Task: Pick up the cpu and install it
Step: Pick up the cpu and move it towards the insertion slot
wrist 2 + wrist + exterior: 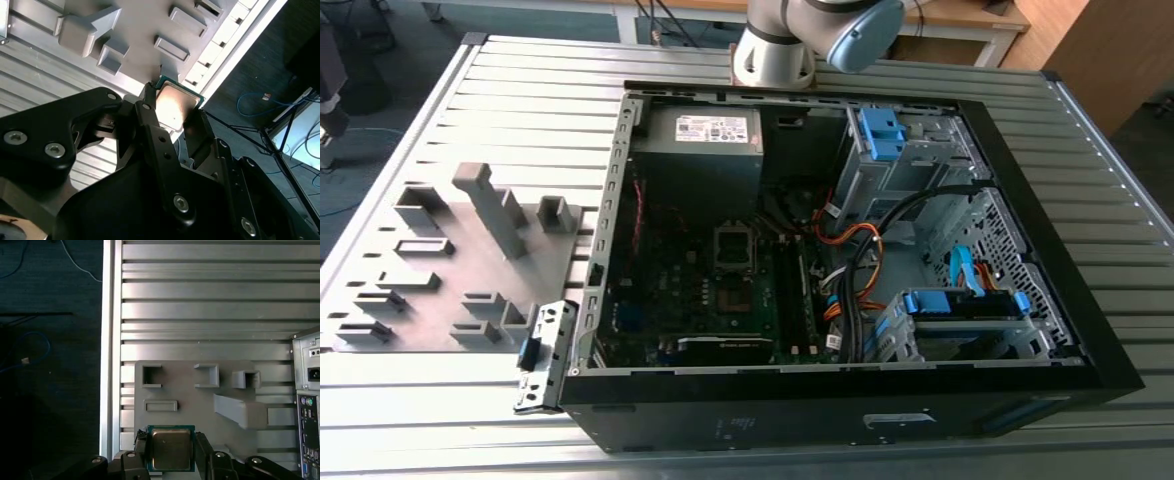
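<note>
The cpu (171, 447) is a small square chip with a silvery top and a green rim. My gripper (171, 456) is shut on it, with a black finger (140, 452) pressing on each of two opposite sides. In the second wrist view the cpu (176, 100) again sits between the gripper (172, 112) fingertips. The chip hangs above the grey holder plate (190, 405), near the table's edge. In the exterior view the open computer case (1067, 330) lies on its side, and the silver-framed socket (734, 247) is on its motherboard.
The grey holder plate (467, 260) with raised blocks and pockets lies at the exterior view's left, beside the case. The arm's base (781, 45) stands behind the case. Cables (854, 260) and blue drive bays (961, 305) crowd the case's right half. The slatted metal table (440, 400) ends near the plate.
</note>
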{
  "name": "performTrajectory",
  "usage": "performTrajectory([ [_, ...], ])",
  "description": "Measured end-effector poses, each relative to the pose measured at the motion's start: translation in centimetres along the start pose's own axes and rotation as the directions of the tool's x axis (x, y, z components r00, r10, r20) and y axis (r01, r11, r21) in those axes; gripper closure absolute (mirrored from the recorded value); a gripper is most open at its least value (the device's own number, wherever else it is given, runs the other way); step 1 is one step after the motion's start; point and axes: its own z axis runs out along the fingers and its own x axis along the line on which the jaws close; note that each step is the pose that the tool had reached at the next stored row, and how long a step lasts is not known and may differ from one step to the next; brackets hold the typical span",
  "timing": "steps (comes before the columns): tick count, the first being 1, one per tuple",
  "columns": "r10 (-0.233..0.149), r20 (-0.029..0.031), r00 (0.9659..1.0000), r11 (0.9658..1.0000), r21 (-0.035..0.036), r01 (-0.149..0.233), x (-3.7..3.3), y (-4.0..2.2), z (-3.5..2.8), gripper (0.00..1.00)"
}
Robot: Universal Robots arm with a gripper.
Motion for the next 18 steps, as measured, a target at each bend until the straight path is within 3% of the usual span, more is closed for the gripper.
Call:
performTrajectory([
  [6,0.0,0.0,1.0,1.0,0.0,0.0,-1.27,0.03,0.02,0.53],
  [18,0.0,-0.0001,1.0,1.0,0.0001,0.0,-5.15,0.12,0.06,0.53],
])
